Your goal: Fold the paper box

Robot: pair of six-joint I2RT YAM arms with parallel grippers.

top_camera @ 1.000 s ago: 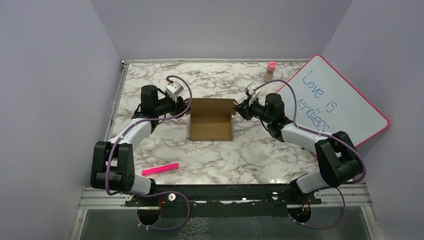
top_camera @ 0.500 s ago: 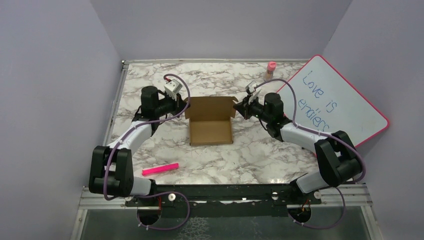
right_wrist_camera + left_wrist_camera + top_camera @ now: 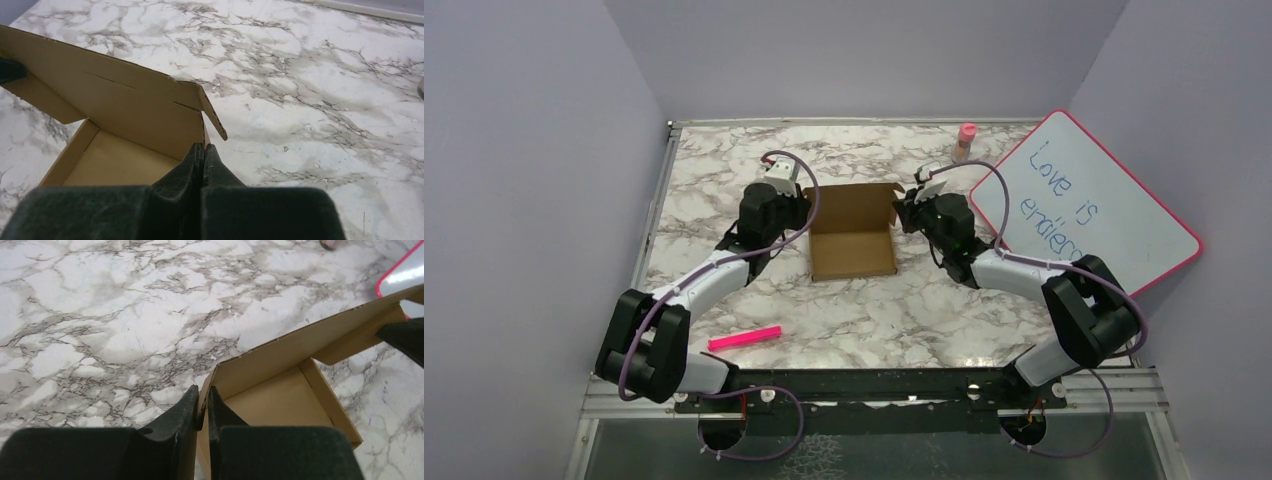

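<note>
The plain brown cardboard paper box [image 3: 853, 250] is sitting near the middle of the white-and-grey marbled table [image 3: 724, 170], between the two arms; its far panel is standing up with a small flap sticking out at each end, its low side walls are standing raised, and its inside is facing upward. The left gripper [image 3: 805, 213] is reaching in at the far left corner of the paper box; in the left wrist view its black fingers [image 3: 185, 412] are drawn nearly together and are clamping the thin edge of the cardboard wall between them. The right gripper [image 3: 900, 212] is meeting the far right corner; in the right wrist view its fingers [image 3: 197, 160] are pressing together, the corner edge of the cardboard is running down into the seam between them, and a small tab is jutting out just above. A bright pink marker stick [image 3: 744, 338] is lying near the left arm's base, well apart from the paper box; a small pink-capped bottle [image 3: 965, 142] is standing at the far edge; a pink-framed whiteboard with blue handwriting [image 3: 1084, 200] is leaning at the right.
</note>
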